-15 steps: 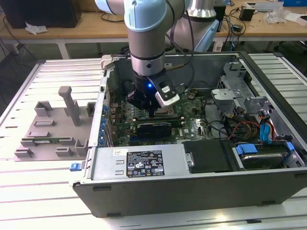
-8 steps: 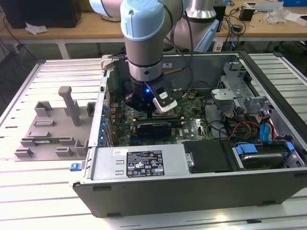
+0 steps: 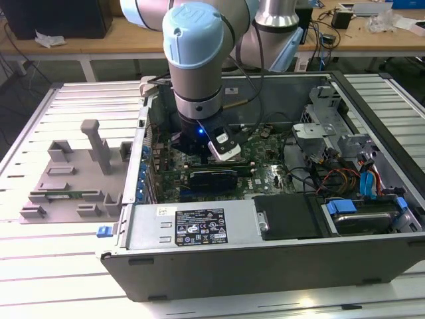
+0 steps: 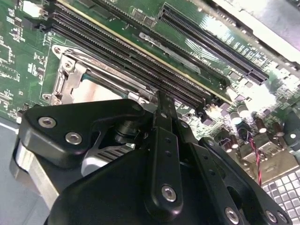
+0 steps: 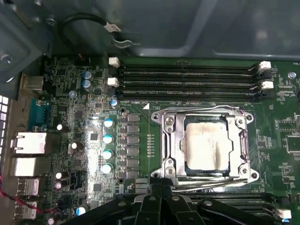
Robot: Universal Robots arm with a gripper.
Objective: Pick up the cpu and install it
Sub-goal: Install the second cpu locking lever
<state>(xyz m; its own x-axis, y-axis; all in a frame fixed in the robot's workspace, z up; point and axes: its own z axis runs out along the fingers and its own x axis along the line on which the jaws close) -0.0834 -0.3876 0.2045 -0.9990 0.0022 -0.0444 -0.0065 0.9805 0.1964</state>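
A robot arm with a pale blue cap and silver-grey body reaches down into an open desktop computer case (image 3: 372,259) of grey sheet metal that lies on its side on a white slatted table (image 3: 53,279). In the exterior view the black gripper (image 3: 199,143) sits low over the green motherboard (image 3: 272,176), close to the case wall on the exterior view's left. The small square cpu with a dull silver-grey metal top (image 5: 206,147), smeared with whitish paste, lies flat inside the dark square socket with a shiny metal frame (image 5: 171,140), and the frame's edges lie around it. Long black memory slots (image 5: 187,82) run just beside the socket. In the second wrist view the gripper (image 4: 161,105) hangs right next to the same socket, where part of the chip's pale top shows past the black linkage; its fingertips appear drawn together with nothing between them, though the linkage hides much of them. Outside the case, on the exterior view's left, a grey plastic tray with upright pegs (image 3: 73,179) rests on the table, well apart from the gripper. A black rectangular drive cover (image 3: 289,216) lies near the case's front wall.
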